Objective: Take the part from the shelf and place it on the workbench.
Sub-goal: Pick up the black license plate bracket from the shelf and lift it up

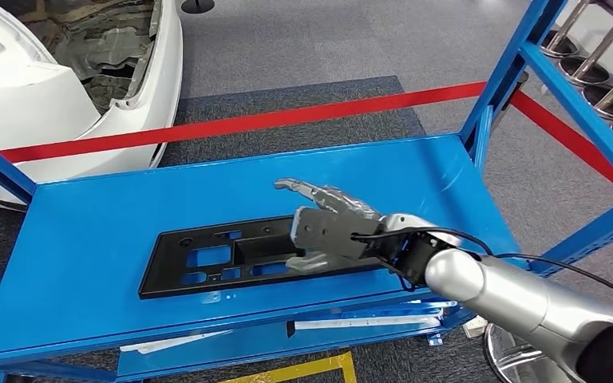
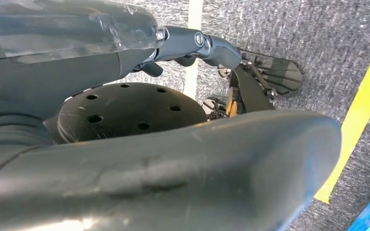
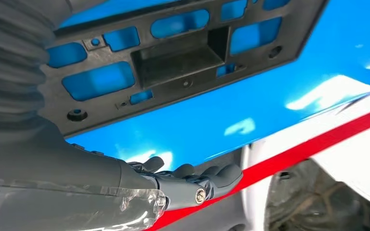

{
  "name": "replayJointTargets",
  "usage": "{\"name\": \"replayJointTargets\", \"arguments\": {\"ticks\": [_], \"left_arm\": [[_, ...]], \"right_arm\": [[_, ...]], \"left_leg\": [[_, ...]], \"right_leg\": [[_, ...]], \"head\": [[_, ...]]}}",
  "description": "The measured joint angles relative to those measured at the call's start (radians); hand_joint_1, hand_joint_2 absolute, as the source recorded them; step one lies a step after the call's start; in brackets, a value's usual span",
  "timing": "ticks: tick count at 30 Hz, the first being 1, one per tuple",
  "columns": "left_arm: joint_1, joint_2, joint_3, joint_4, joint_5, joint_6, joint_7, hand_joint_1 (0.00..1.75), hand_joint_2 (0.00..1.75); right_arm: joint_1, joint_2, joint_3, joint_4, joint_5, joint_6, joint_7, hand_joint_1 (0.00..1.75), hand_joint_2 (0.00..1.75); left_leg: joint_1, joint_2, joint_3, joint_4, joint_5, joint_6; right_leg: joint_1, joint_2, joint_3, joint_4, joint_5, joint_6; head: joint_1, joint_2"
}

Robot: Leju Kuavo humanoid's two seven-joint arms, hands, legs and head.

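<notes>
The part is a flat black plastic panel (image 1: pixel 207 259) with several cut-outs, lying on the blue shelf (image 1: pixel 88 223). My right hand (image 1: pixel 331 227) hovers over the panel's right end, fingers stretched out and apart toward the far side, thumb down near the panel's front edge. Nothing is in its grasp. The right wrist view has the panel (image 3: pixel 183 62) close beneath the wrist and the hand's fingers (image 3: pixel 188 180) reaching out past it over the shelf (image 3: pixel 270 96). My left hand (image 2: pixel 192 43) hangs over the grey floor with its fingers extended and holds nothing.
Blue shelf uprights (image 1: pixel 527 64) rise at the right. A white car body (image 1: pixel 48 88) stands beyond the shelf at the far left. A red line (image 1: pixel 287 120) crosses the grey floor behind. White strips lie on a lower level (image 1: pixel 367 321). Yellow floor tape (image 1: pixel 303 371) runs below.
</notes>
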Motion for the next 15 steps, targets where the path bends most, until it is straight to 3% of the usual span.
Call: {"name": "replayJointTargets", "arguments": {"ticks": [11, 15], "left_arm": [[0.003, 0.000, 0.000, 0.000, 0.009, 0.001, 0.003, 0.00, 0.00], [0.007, 0.000, 0.000, 0.000, 0.019, 0.001, 0.003, 0.00, 0.00]], "right_arm": [[-0.059, 0.069, 0.073, 0.075, 0.013, -0.011, 0.029, 0.00, 1.75], [-0.078, 0.074, 0.094, 0.094, 0.045, -0.022, 0.082, 0.00, 1.75]], "left_leg": [[0.000, 0.000, 0.002, 0.000, 0.000, 0.000], [0.000, 0.000, 0.002, 0.000, 0.000, 0.000]], "right_leg": [[0.000, 0.000, 0.005, -0.006, 0.001, 0.001], [0.000, 0.000, 0.006, -0.007, 0.001, 0.001]], "head": [[0.000, 0.000], [0.000, 0.000]]}}
